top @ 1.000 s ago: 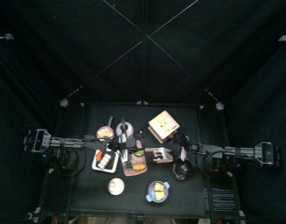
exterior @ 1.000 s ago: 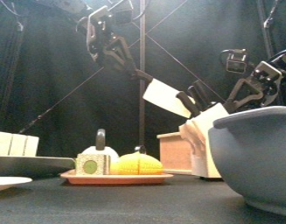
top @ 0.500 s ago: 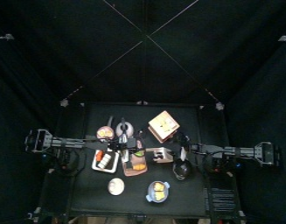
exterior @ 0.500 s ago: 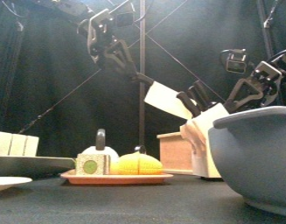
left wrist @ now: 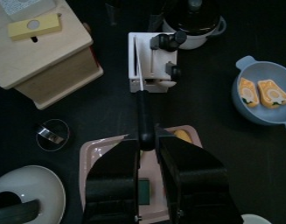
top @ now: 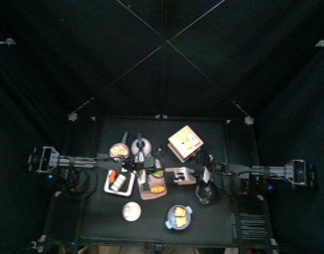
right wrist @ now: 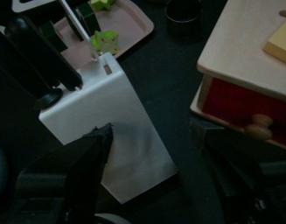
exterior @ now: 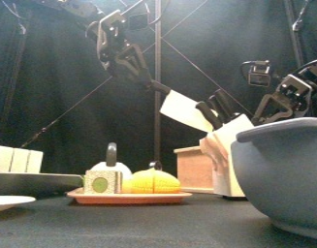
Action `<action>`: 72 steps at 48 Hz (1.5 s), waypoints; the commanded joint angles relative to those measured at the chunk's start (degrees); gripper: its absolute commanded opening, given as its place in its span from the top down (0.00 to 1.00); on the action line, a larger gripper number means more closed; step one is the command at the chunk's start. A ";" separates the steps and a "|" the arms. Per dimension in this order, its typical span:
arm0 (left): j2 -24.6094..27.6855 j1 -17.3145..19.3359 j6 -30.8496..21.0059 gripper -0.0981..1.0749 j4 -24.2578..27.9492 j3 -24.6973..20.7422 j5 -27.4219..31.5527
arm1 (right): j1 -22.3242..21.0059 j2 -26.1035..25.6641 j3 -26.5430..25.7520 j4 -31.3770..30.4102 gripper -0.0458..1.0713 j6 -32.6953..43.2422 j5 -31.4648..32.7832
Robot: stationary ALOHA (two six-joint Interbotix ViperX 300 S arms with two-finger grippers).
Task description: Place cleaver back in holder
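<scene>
The cleaver [exterior: 187, 108] has a broad white blade and a black handle. It hangs slanting down to the right in the front view. My left gripper [exterior: 122, 53] is shut on its handle, and the left wrist view shows the handle [left wrist: 145, 122] running out from between the jaws to the blade [left wrist: 153, 63]. The blade's lower end is close above the holder [exterior: 226, 150], a white slanted block with black knife handles [right wrist: 45, 61] sticking out of its top. My right gripper [right wrist: 163, 171] is open, with the holder's [right wrist: 115, 131] base between its spread jaws.
A tan block [top: 187, 142] with a red drawer [right wrist: 244, 105] stands right beside the holder. A pink tray [exterior: 128, 196] with toy food sits in front. A large grey bowl [exterior: 284, 174] is near the front right, and plates [exterior: 25, 182] at the left.
Almost nothing has moved. The left gripper with the cleaver shifted very slightly, and the right gripper sank a little beside the holder.
</scene>
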 commanded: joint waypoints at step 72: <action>4.22 0.70 0.18 0.51 -0.44 -10.20 10.90 | -5.01 0.62 -2.37 1.93 0.07 0.09 -0.62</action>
